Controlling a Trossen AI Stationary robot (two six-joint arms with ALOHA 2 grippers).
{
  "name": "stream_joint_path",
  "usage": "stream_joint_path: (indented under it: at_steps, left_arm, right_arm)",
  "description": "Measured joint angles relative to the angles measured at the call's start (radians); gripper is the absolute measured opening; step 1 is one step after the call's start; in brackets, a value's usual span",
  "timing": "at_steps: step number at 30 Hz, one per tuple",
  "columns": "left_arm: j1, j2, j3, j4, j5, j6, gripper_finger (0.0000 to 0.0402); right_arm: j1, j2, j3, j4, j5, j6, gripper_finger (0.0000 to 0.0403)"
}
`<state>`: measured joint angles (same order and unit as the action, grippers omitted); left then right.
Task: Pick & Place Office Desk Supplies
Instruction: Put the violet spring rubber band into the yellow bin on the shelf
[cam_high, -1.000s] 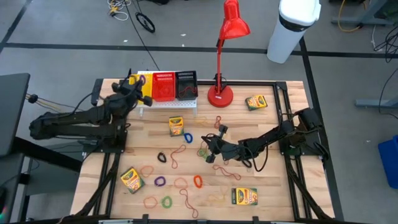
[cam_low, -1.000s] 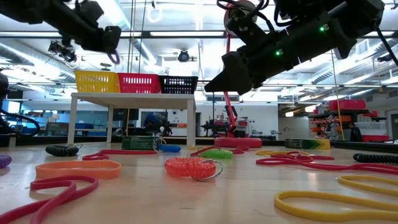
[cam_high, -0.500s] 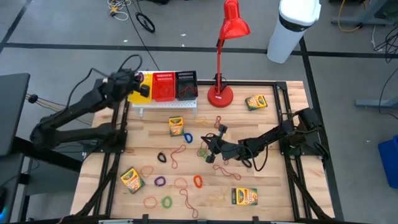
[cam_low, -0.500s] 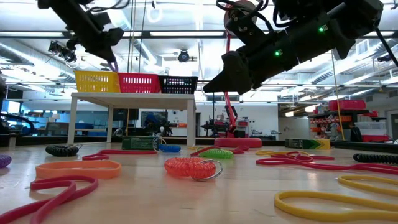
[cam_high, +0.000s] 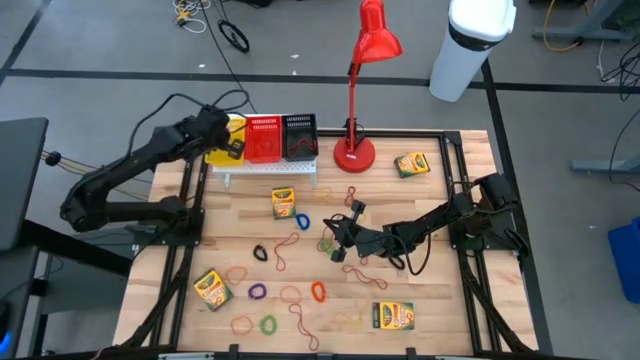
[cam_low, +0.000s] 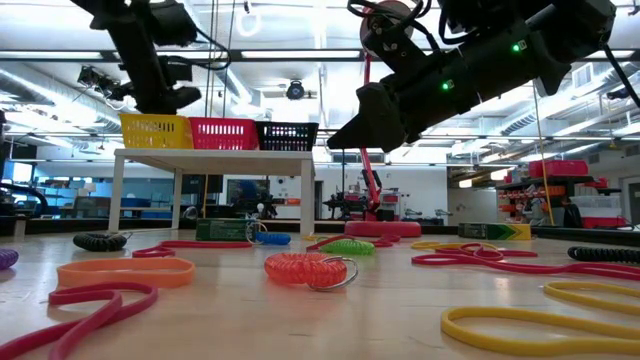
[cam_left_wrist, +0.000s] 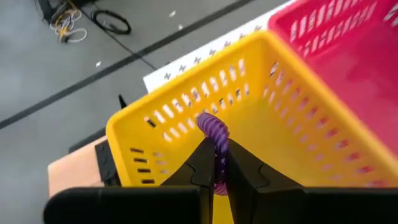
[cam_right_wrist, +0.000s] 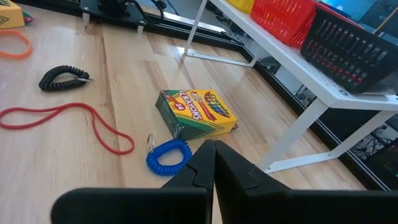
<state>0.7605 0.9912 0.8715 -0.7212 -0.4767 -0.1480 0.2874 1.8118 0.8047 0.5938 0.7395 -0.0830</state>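
My left gripper (cam_high: 232, 141) hangs over the yellow basket (cam_left_wrist: 205, 93) at the rack's left end, shut on a purple coil band (cam_left_wrist: 212, 127). My right gripper (cam_high: 333, 247) is shut on nothing and hovers above the middle of the table, near a blue coil (cam_right_wrist: 168, 157) and a crayon box (cam_right_wrist: 196, 112). Three more crayon boxes (cam_high: 411, 164) (cam_high: 211, 288) (cam_high: 393, 316) lie flat on the wood. Many thin loops (cam_high: 285, 252) in several colours are scattered across the near half. My left gripper pinches the purple coil band between its two fingertips (cam_left_wrist: 202, 155). The coil's upper end (cam_left_wrist: 214, 124) sticks out past the tips. The fingers slant downward into the yellow basket's opening. The coil is lifted clear above the basket's floor.
A red basket (cam_high: 263, 138) and a black basket (cam_high: 299, 136) stand beside the yellow one on the white rack (cam_high: 270, 168) at the far edge. The red desk lamp's base (cam_high: 354, 153) sits right of the rack. A black coil (cam_right_wrist: 61, 78) lies on the wood.
My left arm has come down and swung toward the far edge, bringing its gripper over the yellow basket and tipping it from nearly level to slanting down. The purple coil has travelled with it, still pinched.
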Motion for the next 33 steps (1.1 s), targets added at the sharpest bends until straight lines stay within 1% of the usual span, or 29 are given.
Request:
stream_joint_path:
  at_steps: [8, 23, 27, 33]
  left_arm:
    - [0.007, 0.007, 0.000, -0.011, 0.000, 0.008, 0.0030]
    - [0.006, 0.006, 0.000, -0.009, 0.000, 0.010, 0.0072]
    - [0.006, 0.006, 0.000, -0.008, 0.000, 0.012, 0.0086]
    - [0.000, -0.019, 0.017, -0.009, 0.000, 0.033, 0.0118]
  right_arm:
    - [0.000, 0.000, 0.000, -0.001, 0.000, 0.000, 0.0016]
    - [0.000, 0.000, 0.000, -0.003, 0.000, 0.000, 0.0016]
    - [0.000, 0.000, 0.000, -0.006, 0.000, 0.000, 0.0017]
    - [0.000, 0.000, 0.000, -0.007, 0.000, 0.000, 0.0017]
